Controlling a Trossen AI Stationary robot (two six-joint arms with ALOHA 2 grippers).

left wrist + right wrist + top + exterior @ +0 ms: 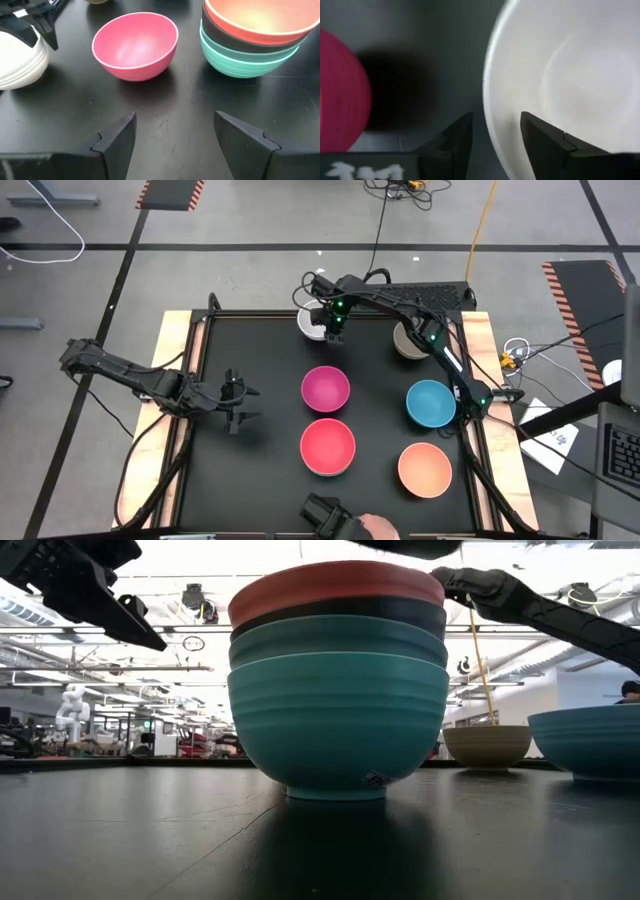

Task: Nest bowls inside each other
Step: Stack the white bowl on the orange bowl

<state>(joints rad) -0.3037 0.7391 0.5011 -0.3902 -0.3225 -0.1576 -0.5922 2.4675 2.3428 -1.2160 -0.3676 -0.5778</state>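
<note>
A white bowl (310, 323) stands at the table's far side. My right gripper (335, 328) is over its right rim. In the right wrist view the gripper (495, 120) is open, one finger over the bowl's inside (570, 75) and one outside its rim. I see no touch. A magenta bowl (325, 388) stands alone at the centre. Near it, a red bowl (328, 446) tops a stack on black, dark green and turquoise bowls (338, 730). The blue (431, 402), peach-orange (425, 468) and grey-brown (408, 342) bowls stand singly at the right. My left gripper (245, 402) is open and empty at the left, low over the table.
A person's hand (372, 528) with a dark object shows at the table's near edge. Bare black table (260, 350) lies between my left gripper and the bowls. Wooden borders run along the left and right sides.
</note>
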